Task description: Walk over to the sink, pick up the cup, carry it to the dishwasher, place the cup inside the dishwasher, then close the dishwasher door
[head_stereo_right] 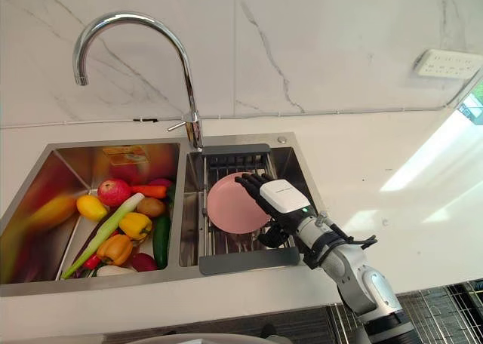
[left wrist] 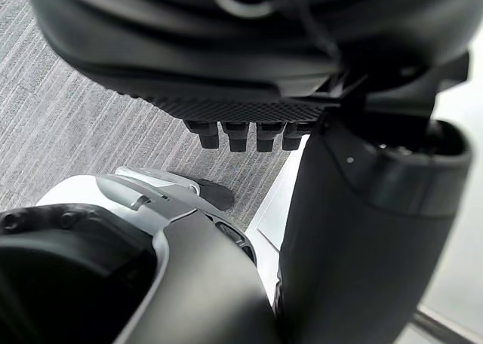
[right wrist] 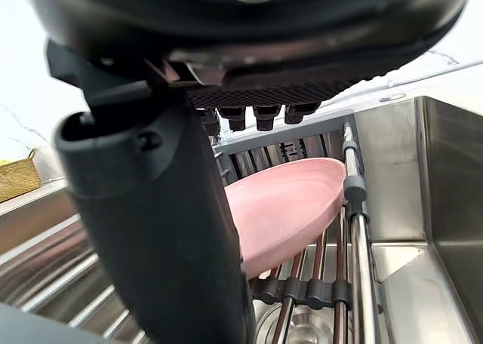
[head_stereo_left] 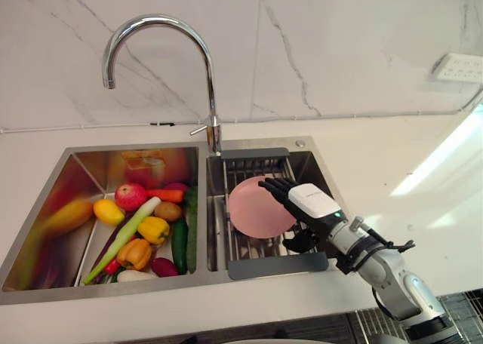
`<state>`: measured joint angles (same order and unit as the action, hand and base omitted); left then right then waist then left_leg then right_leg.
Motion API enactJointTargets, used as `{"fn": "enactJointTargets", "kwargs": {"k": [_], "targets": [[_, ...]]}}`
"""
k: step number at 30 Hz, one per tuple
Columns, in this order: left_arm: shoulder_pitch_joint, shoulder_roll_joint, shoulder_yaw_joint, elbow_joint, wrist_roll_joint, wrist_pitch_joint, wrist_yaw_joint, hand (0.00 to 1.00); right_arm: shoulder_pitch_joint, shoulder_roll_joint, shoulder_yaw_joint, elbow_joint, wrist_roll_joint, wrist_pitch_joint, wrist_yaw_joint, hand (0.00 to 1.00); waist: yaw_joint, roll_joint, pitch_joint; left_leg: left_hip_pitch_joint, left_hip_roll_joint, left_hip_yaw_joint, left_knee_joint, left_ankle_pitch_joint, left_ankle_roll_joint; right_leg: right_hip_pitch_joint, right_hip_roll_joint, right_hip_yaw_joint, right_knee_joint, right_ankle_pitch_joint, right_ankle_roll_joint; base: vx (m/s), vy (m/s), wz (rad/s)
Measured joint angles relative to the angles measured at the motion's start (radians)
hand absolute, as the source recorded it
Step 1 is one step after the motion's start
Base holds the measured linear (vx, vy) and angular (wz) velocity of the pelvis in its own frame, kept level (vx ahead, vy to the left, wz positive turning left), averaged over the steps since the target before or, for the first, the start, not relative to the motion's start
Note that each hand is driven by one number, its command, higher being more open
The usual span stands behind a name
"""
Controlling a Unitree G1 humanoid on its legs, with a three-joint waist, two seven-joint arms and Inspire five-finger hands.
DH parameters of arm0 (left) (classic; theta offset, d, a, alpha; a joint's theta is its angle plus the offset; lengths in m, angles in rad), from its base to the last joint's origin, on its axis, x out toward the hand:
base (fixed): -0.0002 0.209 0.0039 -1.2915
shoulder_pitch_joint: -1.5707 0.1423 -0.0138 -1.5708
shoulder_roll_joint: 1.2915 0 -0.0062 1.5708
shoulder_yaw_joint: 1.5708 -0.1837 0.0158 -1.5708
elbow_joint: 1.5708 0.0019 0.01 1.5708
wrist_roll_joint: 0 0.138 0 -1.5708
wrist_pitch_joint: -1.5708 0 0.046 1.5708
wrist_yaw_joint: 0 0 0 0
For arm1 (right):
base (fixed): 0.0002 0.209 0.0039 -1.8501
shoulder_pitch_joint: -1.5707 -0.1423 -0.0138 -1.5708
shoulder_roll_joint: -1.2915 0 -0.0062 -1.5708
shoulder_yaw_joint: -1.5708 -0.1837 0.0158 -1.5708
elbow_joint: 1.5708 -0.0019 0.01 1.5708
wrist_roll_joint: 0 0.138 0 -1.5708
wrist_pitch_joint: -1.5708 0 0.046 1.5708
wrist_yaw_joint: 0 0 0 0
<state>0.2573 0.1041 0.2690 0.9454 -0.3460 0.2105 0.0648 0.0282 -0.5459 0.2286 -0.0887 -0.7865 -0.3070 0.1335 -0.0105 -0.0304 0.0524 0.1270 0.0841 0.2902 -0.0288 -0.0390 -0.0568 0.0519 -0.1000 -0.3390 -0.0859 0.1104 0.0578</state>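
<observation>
Pink shallow round dish [head_stereo_left: 253, 208] seen at frame centre, tilted on metal wire rack [head_stereo_left: 256, 165] in right basin of steel sink [head_stereo_left: 302, 144]. Right hand [head_stereo_left: 311, 201] is placed at its right rim. Fingers [head_stereo_left: 275, 187] spread open, dish lying left of them, not pinched. Left hand [left wrist: 241, 106] idle, fingers relaxed. Right hand judged nearer.

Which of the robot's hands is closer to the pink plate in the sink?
Right. The right hand is at the edge of the pink plate on the sink rack; the left hand hangs over the grey floor, well away.
</observation>
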Motion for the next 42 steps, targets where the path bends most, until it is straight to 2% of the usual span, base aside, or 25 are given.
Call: {"fn": "enactJointTargets", "kwargs": {"k": [3, 10, 22, 24, 29, 34, 37, 42], "targets": [[-0.006, 0.005, -0.021, -0.002, 0.012, 0.0, 0.0, 1.0, -0.033, 0.001, 0.041, 0.073, -0.023, 0.001, -0.057, 1.0, 0.012, 0.0, 0.0, 0.0, -0.001, -0.006, -0.001, 0.003, 0.002, 0.003, -0.001, -0.007, 0.0, 0.0, 0.0, 0.0, 0.0, 0.07], [-0.015, 0.008, -0.04, -0.019, 0.062, 0.004, -0.001, 1.0, -0.092, 0.031, 0.074, 0.219, -0.041, 0.07, -0.152, 1.0, 0.042, -0.002, 0.005, -0.008, -0.009, -0.057, -0.019, 0.027, 0.006, 0.015, -0.009, -0.055, 0.0, -0.002, 0.002, -0.02, -0.005, 0.2], [-0.011, 0.014, -0.078, -0.049, 0.102, 0.001, -0.007, 1.0, -0.144, 0.035, 0.073, 0.325, -0.042, 0.088, -0.225, 1.0, 0.045, -0.007, 0.011, -0.013, -0.015, -0.089, -0.039, 0.052, 0.007, 0.017, -0.014, -0.085, -0.004, -0.001, 0.002, -0.03, -0.006, 0.08], [-0.011, 0.014, -0.079, -0.049, 0.102, 0.001, -0.008, 1.0, -0.145, 0.035, 0.07, 0.339, -0.042, 0.074, -0.25, 1.0, 0.045, -0.007, 0.011, -0.014, -0.015, -0.092, -0.039, 0.053, 0.007, 0.018, -0.014, -0.088, -0.004, -0.001, 0.001, -0.01, -0.001, 0.02], [-0.01, 0.014, -0.079, -0.063, 0.135, -0.001, -0.022, 1.0, -0.145, 0.012, 0.064, 0.361, -0.077, -0.007, -0.316, 1.0, 0.046, -0.005, 0.012, -0.022, -0.016, -0.103, -0.04, 0.057, 0.008, 0.016, -0.015, -0.099, -0.004, -0.001, 0.001, -0.01, -0.001, 0.06], [-0.009, 0.015, -0.082, -0.077, 0.151, -0.002, -0.027, 1.0, -0.14, -0.002, 0.051, 0.375, -0.123, -0.11, -0.416, 1.0, 0.045, 0.0, 0.017, -0.025, -0.015, -0.104, -0.04, 0.058, 0.008, 0.015, -0.013, -0.1, -0.001, -0.001, 0.001, 0.0, 0.0, 0.0], [-0.009, 0.014, -0.083, -0.078, 0.151, -0.002, -0.027, 1.0, -0.133, -0.005, 0.043, 0.375, -0.123, -0.137, -0.451, 1.0, 0.044, 0.003, 0.018, -0.027, -0.016, -0.105, -0.04, 0.058, 0.008, 0.013, -0.014, -0.101, -0.001, -0.001, 0.001, 0.0, 0.0, 0.0], [-0.009, 0.014, -0.084, -0.076, 0.151, -0.009, -0.027, 1.0, -0.129, -0.011, 0.043, 0.375, -0.123, -0.147, -0.475, 1.0, 0.044, 0.006, 0.02, -0.03, -0.016, -0.11, -0.04, 0.06, 0.008, 0.012, -0.014, -0.106, 0.0, -0.001, 0.001, 0.0, 0.0, 0.01]]}}
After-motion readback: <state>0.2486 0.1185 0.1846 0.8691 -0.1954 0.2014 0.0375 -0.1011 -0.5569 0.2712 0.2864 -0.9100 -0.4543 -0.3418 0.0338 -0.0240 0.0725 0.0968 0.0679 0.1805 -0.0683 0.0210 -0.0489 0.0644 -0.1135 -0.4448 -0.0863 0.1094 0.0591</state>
